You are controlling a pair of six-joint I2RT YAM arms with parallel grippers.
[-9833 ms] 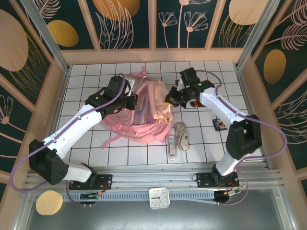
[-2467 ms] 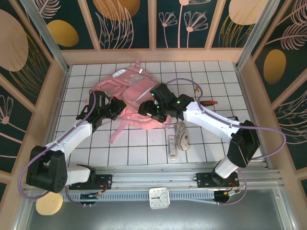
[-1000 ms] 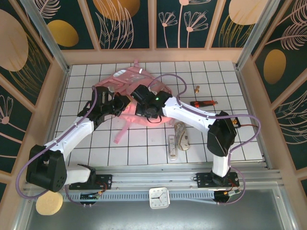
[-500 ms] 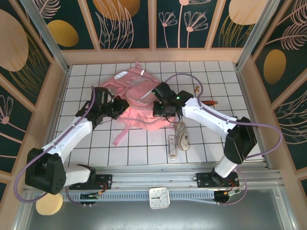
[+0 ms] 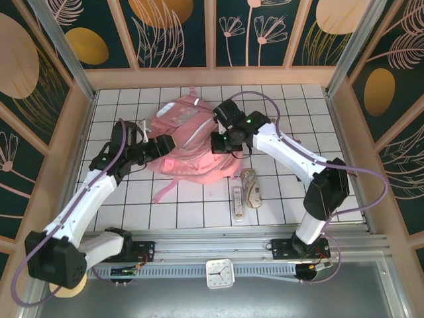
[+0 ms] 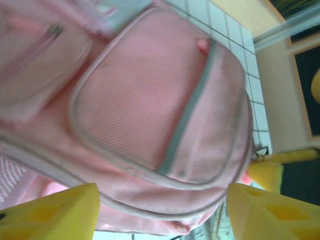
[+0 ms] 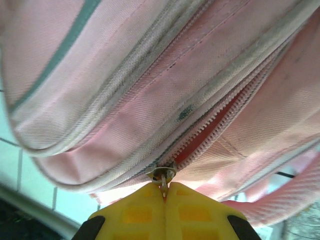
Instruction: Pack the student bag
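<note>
No legible text anywhere — no labels, numbers

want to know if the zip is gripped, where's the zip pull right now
In the right wrist view the zip pull sits at bottom centre, pinched in the shut right end effector, at the right edge of the student bag.

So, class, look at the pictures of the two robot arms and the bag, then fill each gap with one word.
1. The student bag is ____ in colour.
2. It lies on a table covered in white ____.
3. The right claw grips the zip pull with its jaws ____.
4. The left claw has its jaws ____.

Missing words: pink; tiles; shut; open.
</note>
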